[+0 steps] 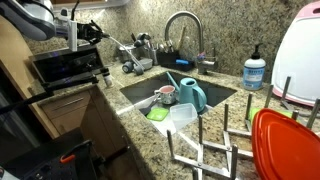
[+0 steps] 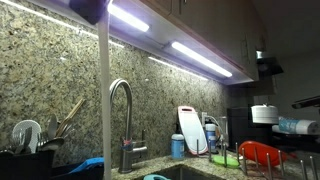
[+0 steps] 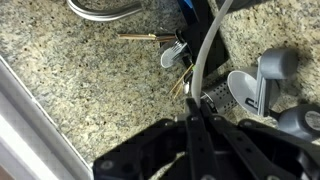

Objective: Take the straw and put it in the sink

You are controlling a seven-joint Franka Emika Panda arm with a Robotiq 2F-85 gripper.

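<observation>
My gripper (image 3: 195, 112) is shut on the straw (image 3: 208, 50), a thin pale tube that runs from between the fingers up and away over the granite counter. In an exterior view the gripper (image 1: 97, 35) is at the upper left, above the counter to the left of the sink (image 1: 222, 92), and the straw (image 1: 121, 45) slants from it down toward the utensil holder. The steel sink holds a teal jug (image 1: 192, 96) and has a curved faucet (image 1: 183, 25) behind it. In an exterior view a pale vertical tube (image 2: 103, 100) hangs close to the camera, beside the faucet (image 2: 122, 110).
A metal utensil holder (image 3: 180, 50) with cutlery stands right below the straw. The sink also holds a green sponge (image 1: 158, 113) and a clear container (image 1: 183, 113). A dish rack (image 1: 210, 150) with a red plate (image 1: 285, 145), a soap bottle (image 1: 254, 72) and a white appliance (image 1: 300, 45) stand to the right.
</observation>
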